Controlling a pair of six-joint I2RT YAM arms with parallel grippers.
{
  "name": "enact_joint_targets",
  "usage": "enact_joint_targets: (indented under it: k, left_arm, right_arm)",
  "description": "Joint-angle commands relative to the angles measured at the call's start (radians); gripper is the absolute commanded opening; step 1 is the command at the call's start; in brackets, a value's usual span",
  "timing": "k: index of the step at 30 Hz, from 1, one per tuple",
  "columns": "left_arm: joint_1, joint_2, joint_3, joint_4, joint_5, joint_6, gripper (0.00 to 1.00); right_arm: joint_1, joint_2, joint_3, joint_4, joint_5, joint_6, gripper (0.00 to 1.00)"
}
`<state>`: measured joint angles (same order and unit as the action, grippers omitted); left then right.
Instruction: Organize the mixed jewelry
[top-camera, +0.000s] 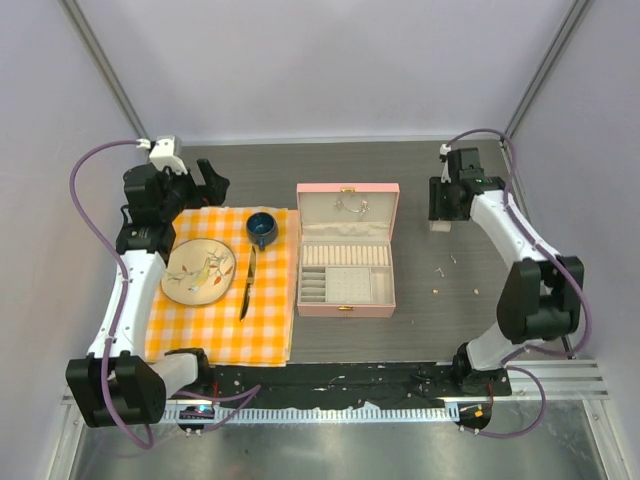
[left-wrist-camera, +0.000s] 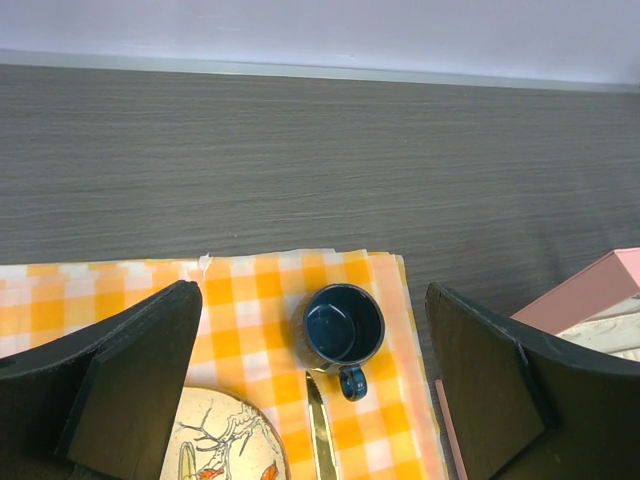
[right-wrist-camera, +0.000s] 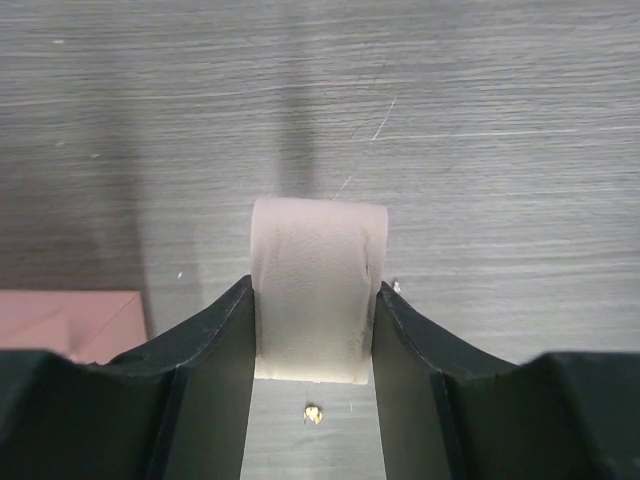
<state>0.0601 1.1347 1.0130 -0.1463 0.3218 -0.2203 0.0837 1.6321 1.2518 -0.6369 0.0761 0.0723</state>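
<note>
— What does your right gripper (right-wrist-camera: 313, 292) hold?
— Its fingers press both sides of the cream-white piece (right-wrist-camera: 318, 270), which looks soft and is rounded on top. It is held above the grey wood-grain table (right-wrist-camera: 480, 120), right of the pink box (top-camera: 347, 250).
— And your left gripper (left-wrist-camera: 312, 295)?
— Wide apart and holding nothing, above the blue cup (left-wrist-camera: 343, 325) on the orange checked cloth (left-wrist-camera: 250, 290).

The cream-white piece (right-wrist-camera: 318, 285), a soft rounded block, was held above the counter (right-wrist-camera: 480, 120), pressed on both sides by the fingers of the right pincer (right-wrist-camera: 314, 330). A goldish speck (right-wrist-camera: 314, 412) lay on the counter below. A few tiny pale specks (top-camera: 440, 271) lay scattered nearer the arm bases.
</note>
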Motion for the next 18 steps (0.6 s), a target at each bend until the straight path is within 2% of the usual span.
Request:
enact_joint_targets:
  k: [1, 6, 11, 15, 18]
  left_arm:
    - [-0.002, -0.015, -0.007, 0.05, 0.0, 0.013, 1.0]
    - [-0.003, -0.009, -0.016, 0.071, -0.003, 0.001, 1.0]
    - [-0.003, -0.01, -0.037, 0.1, -0.015, -0.019, 1.0]
    - [-0.005, -0.016, -0.062, 0.125, -0.049, -0.028, 1.0]
    - [-0.006, -0.015, -0.076, 0.139, -0.099, -0.031, 1.0]
  right_arm:
    - [0.001, -0.203, 0.017, -0.096, -0.021, -0.057, 0.01]
    - [0.016, -0.311, -0.041, -0.141, -0.131, -0.066, 0.01]
    - [0.085, -0.391, -0.089, -0.159, -0.199, -0.062, 0.01]
    - [0.171, -0.439, -0.152, -0.133, -0.216, 0.01, 0.01]
    - [0.18, -0.422, -0.166, -0.126, -0.243, 0.063, 0.01]
